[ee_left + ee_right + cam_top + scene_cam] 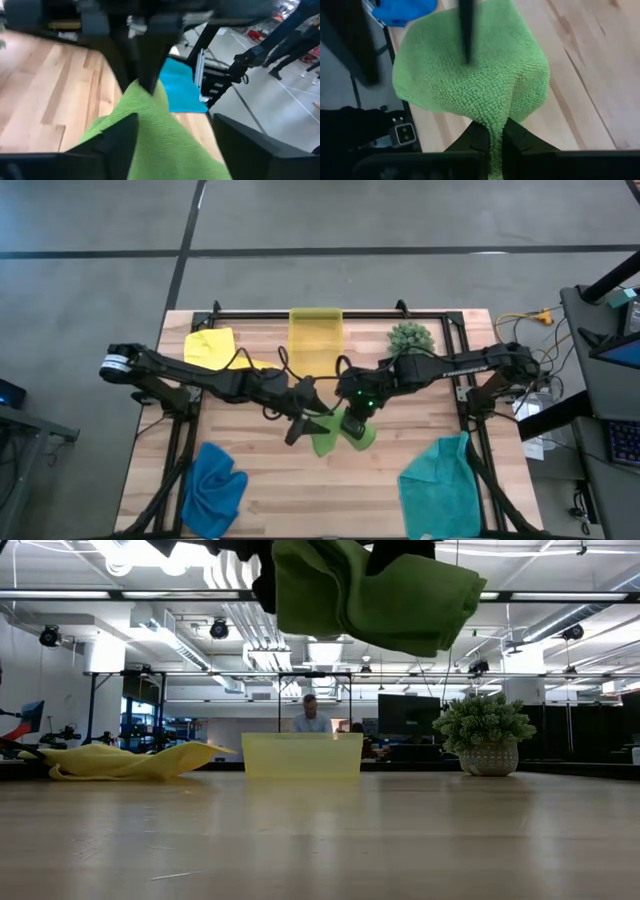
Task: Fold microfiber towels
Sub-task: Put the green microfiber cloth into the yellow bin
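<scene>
Lifted clear of the table (300,490) at mid-board, the green towel (335,435) hangs bunched between both grippers: left gripper (303,423) at its 9 o'clock, open, right gripper (352,425) at 3 o'clock, pinching it. At 12 o'clock the bin (315,337) looks empty. Yellow towel (212,347) lies at 10, blue towel (214,488) at 7, teal towel (437,483) at 5 o'clock.

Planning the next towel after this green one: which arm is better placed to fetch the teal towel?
Right. The teal towel lies on the right arm's side of the table; only the right gripper currently holds the lime green towel.
</scene>
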Action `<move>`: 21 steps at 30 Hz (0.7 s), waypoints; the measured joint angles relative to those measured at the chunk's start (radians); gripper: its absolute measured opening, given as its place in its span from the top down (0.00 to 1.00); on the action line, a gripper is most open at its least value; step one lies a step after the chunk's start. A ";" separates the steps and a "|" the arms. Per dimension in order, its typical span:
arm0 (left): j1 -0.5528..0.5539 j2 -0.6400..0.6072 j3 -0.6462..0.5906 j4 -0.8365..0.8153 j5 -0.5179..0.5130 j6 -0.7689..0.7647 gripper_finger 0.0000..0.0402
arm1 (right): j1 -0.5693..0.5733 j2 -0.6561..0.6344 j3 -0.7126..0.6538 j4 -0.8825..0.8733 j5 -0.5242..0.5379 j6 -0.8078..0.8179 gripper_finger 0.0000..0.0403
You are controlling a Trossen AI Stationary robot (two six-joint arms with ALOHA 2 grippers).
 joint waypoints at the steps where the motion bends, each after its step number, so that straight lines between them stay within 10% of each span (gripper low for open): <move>1: 0.000 0.013 0.006 0.000 0.000 -0.011 0.34 | 0.004 0.005 0.000 0.007 0.000 0.003 0.97; 21: 0.013 0.137 0.038 -0.053 0.074 -0.061 0.24 | 0.077 0.040 -0.002 0.117 -0.002 -0.027 0.97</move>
